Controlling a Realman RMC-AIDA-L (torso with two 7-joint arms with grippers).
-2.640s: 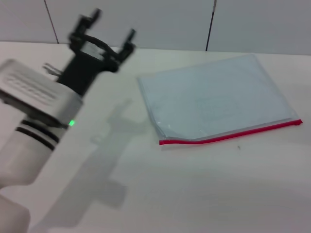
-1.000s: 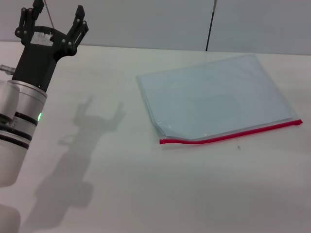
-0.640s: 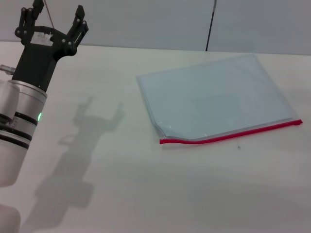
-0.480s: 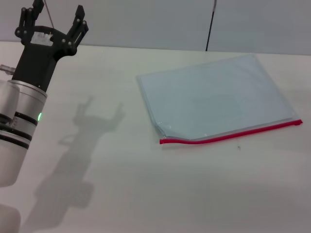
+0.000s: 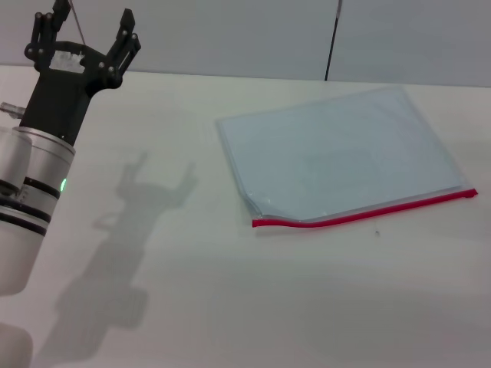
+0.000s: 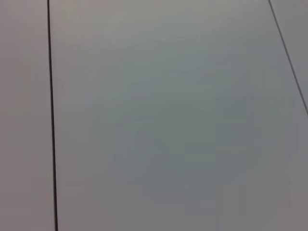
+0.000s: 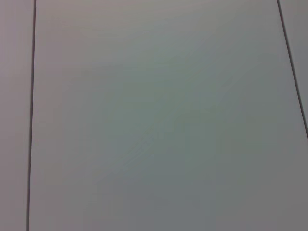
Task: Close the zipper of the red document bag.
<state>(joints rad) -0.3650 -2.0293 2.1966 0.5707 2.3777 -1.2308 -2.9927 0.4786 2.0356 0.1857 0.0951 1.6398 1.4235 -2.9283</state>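
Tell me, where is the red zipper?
In the head view, the zipper runs along the pale blue-grey document bag's near edge, right of centre on the table, far from the left end effector.

pale blue-grey document bag (image 5: 337,153), red zipper (image 5: 360,214)

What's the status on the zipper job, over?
Left gripper open, raised at far left, clear of the bag. Right arm not in view. Pale blue-grey document bag flat on table, zipper untouched. Nothing in the way.
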